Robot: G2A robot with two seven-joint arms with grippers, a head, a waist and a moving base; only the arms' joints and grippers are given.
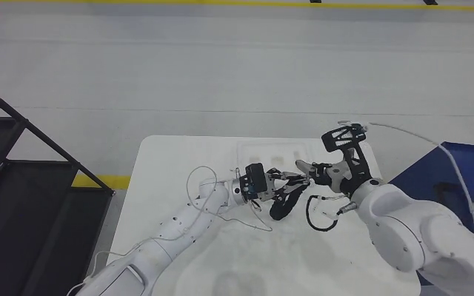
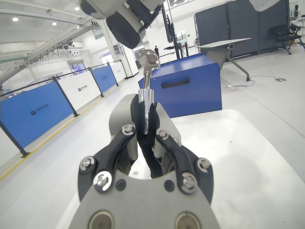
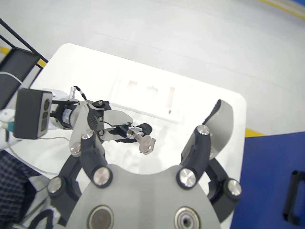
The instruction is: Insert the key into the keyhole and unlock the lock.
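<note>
From above we see the left end effector [image 1: 290,182] and the right end effector [image 1: 306,169] close together over the counter [image 1: 170,177], with a white tray [image 1: 259,152] just beyond them. At the left wrist, the end effector is clamped on the lock [image 2: 145,101]. The key [image 2: 148,60] sits in its keyhole, and a blue cabinet [image 2: 190,91] stands behind. At the right wrist, the end effector stands wide open, near the key and not touching it.

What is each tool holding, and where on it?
The left tool grips the lock by its chrome barrel; the key sticks out of it. The right tool is open, empty.
</note>
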